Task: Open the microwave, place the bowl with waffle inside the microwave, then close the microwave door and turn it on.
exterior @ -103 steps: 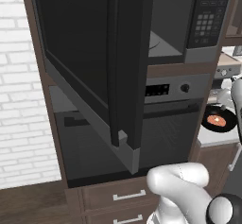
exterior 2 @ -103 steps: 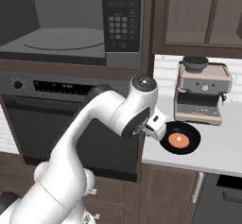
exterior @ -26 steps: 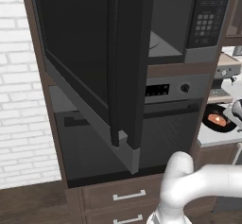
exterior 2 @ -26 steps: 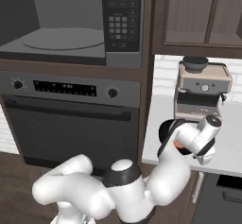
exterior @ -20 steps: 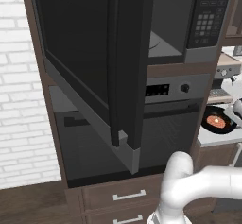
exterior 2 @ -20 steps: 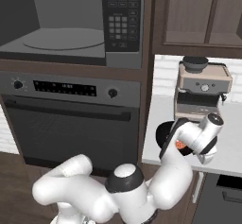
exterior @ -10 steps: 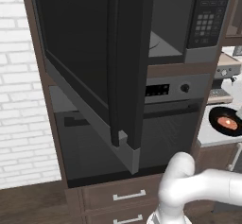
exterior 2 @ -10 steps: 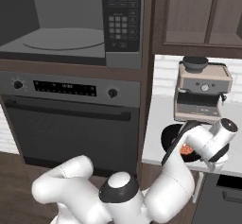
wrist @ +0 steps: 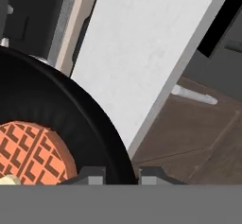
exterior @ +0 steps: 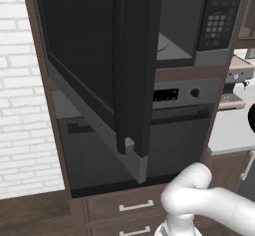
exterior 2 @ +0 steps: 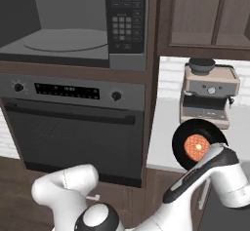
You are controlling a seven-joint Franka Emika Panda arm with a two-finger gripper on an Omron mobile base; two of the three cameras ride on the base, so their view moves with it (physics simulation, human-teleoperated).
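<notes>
Black and glossy, the bowl with waffle (exterior 2: pixel 197 144) is lifted above the pale speckled worktop (exterior 2: pixel 163 137) and tipped so its round inside faces outward. The tool (wrist: pixel 122 173) pinches the bowl's thin rim between its two dark fingertips (wrist: pixel 94 175), jaws nearly closed. The waffle (wrist: pixel 30 150) is a flat orange-brown disc with a square grid pattern and a paler spot at its centre. Just behind the bowl stands a boxy beige coffee machine (exterior 2: pixel 210 94). The microwave (exterior 2: pixel 73 23) gapes open, smooth grey cavity showing a round turntable; its microwave door (exterior: pixel 99 65), a broad dark glass pane, swings out leftward.
</notes>
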